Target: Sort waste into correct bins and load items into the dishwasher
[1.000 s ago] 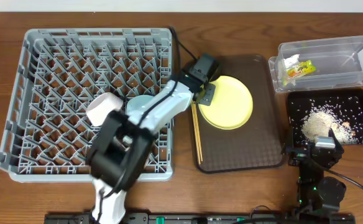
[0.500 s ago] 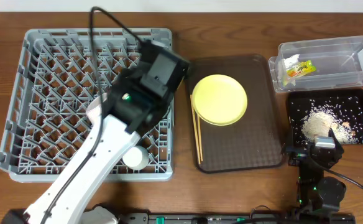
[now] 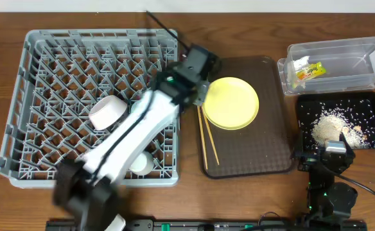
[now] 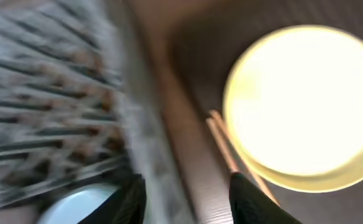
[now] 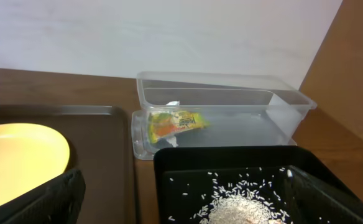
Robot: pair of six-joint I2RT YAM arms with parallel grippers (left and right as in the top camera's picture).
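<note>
The grey dishwasher rack (image 3: 52, 58) fills the left of the table, with a white bowl (image 3: 107, 112) and a small white cup (image 3: 139, 165) in it. My left gripper (image 3: 199, 96) (image 4: 191, 202) hangs open over the gap between the rack's right rim and the brown tray, with nothing between its fingers. A light-blue bowl (image 4: 76, 208) shows blurred beside the left finger. The yellow plate (image 3: 231, 102) (image 4: 306, 106) and the splayed chopsticks (image 3: 208, 136) lie on the brown tray. My right gripper (image 5: 188, 205) stands wide open at the black tray's near edge.
The brown serving tray (image 3: 252, 154) lies mid-table. At the far right, a clear tub (image 3: 348, 64) holds the green-and-yellow wrapper (image 3: 306, 70) (image 5: 174, 121). In front of it, the black tray (image 3: 374, 106) holds rice grains (image 5: 243, 208) and a heap of rice.
The left arm swung out over the rack and came back to the tray's left edge, and its jaws opened. The chopsticks, side by side before, now lie splayed.
</note>
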